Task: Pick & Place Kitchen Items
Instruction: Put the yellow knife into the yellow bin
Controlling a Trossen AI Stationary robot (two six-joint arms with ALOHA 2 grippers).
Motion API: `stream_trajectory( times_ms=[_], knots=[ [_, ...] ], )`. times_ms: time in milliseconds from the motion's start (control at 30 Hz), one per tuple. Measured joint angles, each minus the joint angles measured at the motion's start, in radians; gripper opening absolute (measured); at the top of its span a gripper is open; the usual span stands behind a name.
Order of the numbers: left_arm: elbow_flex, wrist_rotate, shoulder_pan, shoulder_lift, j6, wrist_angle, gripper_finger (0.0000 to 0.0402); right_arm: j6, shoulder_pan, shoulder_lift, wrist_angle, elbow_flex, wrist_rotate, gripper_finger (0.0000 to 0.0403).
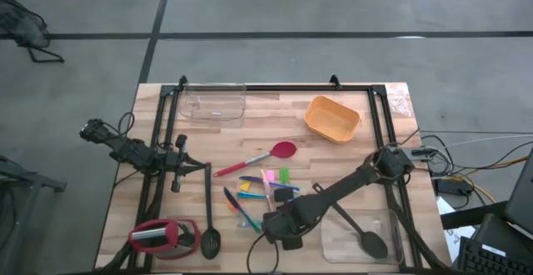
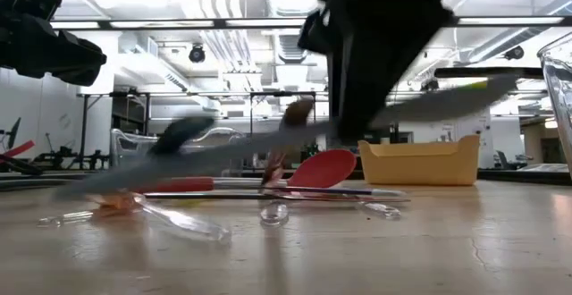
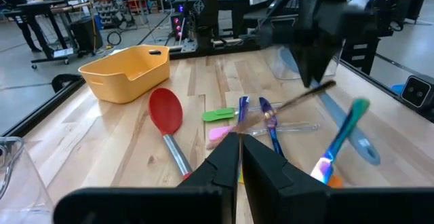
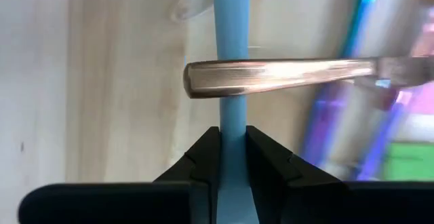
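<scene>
One grey-blue spoon [image 4: 230, 61] is what I am working on: the right gripper [image 4: 231, 149] is pinching its handle between closed fingers, low over the table's near edge, just beside the clear tub [image 1: 391, 250] that is already holding a black spoon [image 1: 363, 235]. A metal handle [image 4: 278, 77] is lying across the blue one, so I am judging that a slow, straight lift is the way to do this well, letting that piece slide off rather than flick into the thin coloured sticks [image 1: 250, 193] and small pieces [image 1: 275, 177] nearby. The grip is sitting far along the handle, so the spoon may tilt; I am planning to keep it level on the short carry to the tub. The left gripper [image 3: 239, 157] is waiting with fingers together near the other black spoon [image 1: 208, 217]. The red-headed spatula [image 1: 258, 159] is lying mid-table.
</scene>
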Motion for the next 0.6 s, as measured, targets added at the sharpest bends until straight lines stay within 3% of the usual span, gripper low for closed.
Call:
stream_trajectory(
  times_ms=[300, 600],
  knots=[
    [0.000, 0.000, 0.000, 0.000, 0.000, 0.000, 0.0023, 0.000, -0.006, -0.006, -0.135, 0.121, 0.049, 0.0057],
    [0.000, 0.000, 0.000, 0.000, 0.000, 0.000, 0.0023, 0.043, -0.006, -0.006, -0.125, 0.074, 0.043, 0.0058]
  ],
)
